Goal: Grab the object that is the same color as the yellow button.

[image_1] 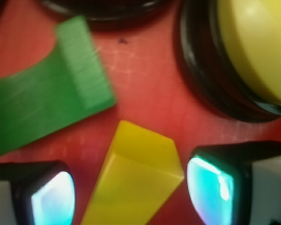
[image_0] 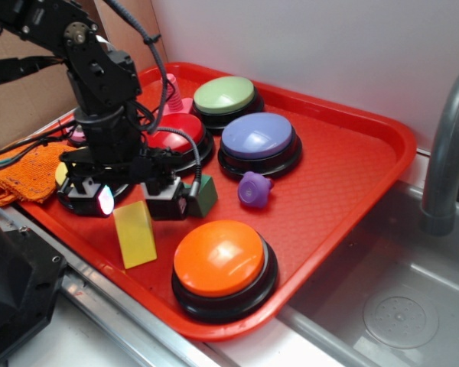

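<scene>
My claw [image_1: 131, 192], released, straddles the yellow wedge [image_1: 136, 178]; I risk clipping the green block [image_1: 47, 103] if I close off-centre, tipping the wedge

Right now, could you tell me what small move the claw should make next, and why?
Probably straight down, then close. In the wrist view the open claw already straddles the yellow wedge, one finger on each side, apart from the green block and the yellow button.
</scene>
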`<state>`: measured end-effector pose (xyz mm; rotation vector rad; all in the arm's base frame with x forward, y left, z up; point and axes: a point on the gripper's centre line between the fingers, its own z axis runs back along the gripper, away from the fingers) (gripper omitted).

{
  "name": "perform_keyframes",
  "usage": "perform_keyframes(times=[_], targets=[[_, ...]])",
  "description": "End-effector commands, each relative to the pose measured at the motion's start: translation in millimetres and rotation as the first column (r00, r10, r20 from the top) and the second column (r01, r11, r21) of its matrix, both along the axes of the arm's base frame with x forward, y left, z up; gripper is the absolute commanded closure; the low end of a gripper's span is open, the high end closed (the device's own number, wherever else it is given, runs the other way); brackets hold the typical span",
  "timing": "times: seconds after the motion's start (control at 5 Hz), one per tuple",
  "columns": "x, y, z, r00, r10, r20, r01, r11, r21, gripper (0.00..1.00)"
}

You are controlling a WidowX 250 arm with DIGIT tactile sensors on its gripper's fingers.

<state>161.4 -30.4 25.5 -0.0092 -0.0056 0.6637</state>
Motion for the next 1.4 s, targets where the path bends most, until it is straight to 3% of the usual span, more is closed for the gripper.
perform_keyframes(times=[0.0,0.2,0.4,0.8,1.2], targets=[[-2.3,9.8,-8.6,0.977,0.211,-0.021,-0.211,0.977,0.004,0.0],[-3.4,12.9,-17.9,0.97,0.241,-0.034,-0.242,0.97,-0.035,0.0],[-4.8,9.8,-18.9,0.971,0.238,-0.024,-0.239,0.97,-0.036,1.0],[2.9,5.6,5.4,0.992,0.122,0.025,-0.122,0.992,-0.023,1.0],[24.6,7.0,104.9,0.984,-0.179,0.019,0.179,0.981,-0.069,1.0]])
